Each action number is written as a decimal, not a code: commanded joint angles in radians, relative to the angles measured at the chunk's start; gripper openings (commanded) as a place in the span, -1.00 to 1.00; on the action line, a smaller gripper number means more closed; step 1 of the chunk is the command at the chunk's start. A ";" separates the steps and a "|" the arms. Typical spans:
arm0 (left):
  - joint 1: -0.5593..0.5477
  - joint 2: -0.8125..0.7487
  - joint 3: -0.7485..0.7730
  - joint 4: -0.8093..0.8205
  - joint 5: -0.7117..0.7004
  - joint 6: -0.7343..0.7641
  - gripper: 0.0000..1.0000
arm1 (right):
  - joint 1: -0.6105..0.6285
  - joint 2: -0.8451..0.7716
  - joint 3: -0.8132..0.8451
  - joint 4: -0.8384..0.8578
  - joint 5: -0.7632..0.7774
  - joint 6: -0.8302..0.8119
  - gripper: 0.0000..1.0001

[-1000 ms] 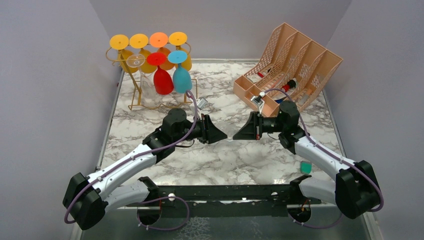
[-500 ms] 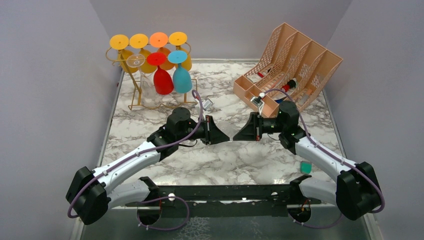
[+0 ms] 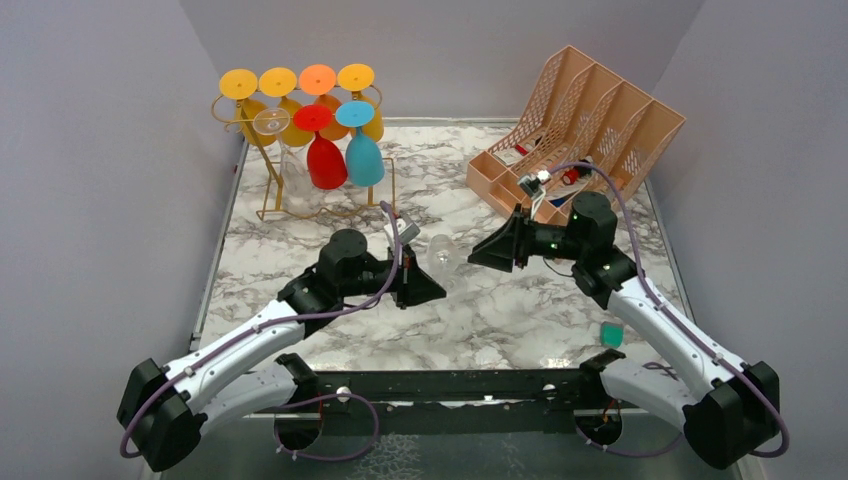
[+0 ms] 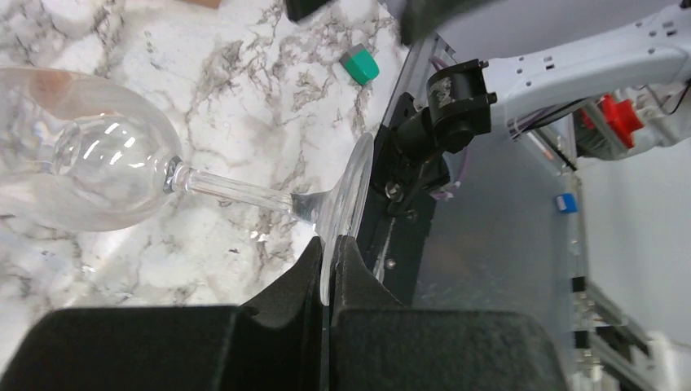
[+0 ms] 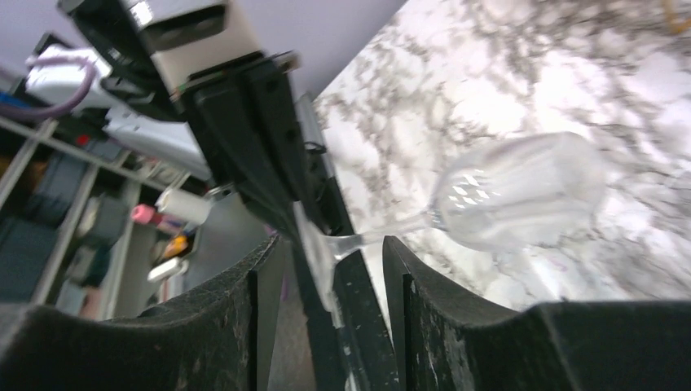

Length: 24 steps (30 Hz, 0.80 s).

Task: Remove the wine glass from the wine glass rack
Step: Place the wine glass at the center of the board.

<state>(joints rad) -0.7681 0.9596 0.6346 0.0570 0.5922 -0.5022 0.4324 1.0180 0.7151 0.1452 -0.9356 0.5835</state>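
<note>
A clear wine glass (image 4: 90,163) lies tilted sideways above the marble, off the wine glass rack (image 3: 268,190). My left gripper (image 4: 330,243) is shut on the rim of its round foot (image 4: 349,191), at mid-table in the top view (image 3: 438,290), with the bowl (image 3: 441,250) pointing away from me. My right gripper (image 5: 330,254) is open, its fingers (image 5: 265,277) clear of the foot, which lies beyond their tips; it sits just right of the glass (image 3: 474,260). The gold wire rack at the back left still carries several coloured glasses (image 3: 326,160) and a clear one (image 3: 294,172).
A peach lattice file organizer (image 3: 585,115) stands at the back right with small items in it. A small green object (image 3: 612,334) lies on the table near the right arm. Grey walls close in both sides, and the arms' black base bar (image 3: 450,385) runs along the near edge.
My right gripper has opened, let go of the glass's foot and risen a little. My left gripper has shut on the foot and now carries the glass alone, a little nearer.
</note>
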 commanded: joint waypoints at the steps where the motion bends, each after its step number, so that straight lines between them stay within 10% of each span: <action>1: -0.003 -0.134 -0.080 0.078 0.046 0.201 -1.00 | 0.004 -0.043 0.059 -0.192 0.272 -0.102 0.03; 7: -0.002 -0.246 -0.171 0.152 0.143 0.418 -1.00 | 0.003 -0.038 0.116 -0.292 0.434 -0.163 0.12; 15: -0.003 -0.224 -0.182 0.077 0.292 0.783 -1.00 | 0.003 0.085 0.242 -0.397 0.309 -0.238 0.16; 24: -0.003 -0.257 -0.185 0.024 0.317 0.863 -1.00 | 0.002 0.282 0.436 -0.562 0.143 -0.341 0.29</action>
<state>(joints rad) -0.7681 0.7361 0.4461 0.0708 0.8528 0.2600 0.4328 1.2400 1.0733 -0.3069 -0.6777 0.3161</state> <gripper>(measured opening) 0.038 0.643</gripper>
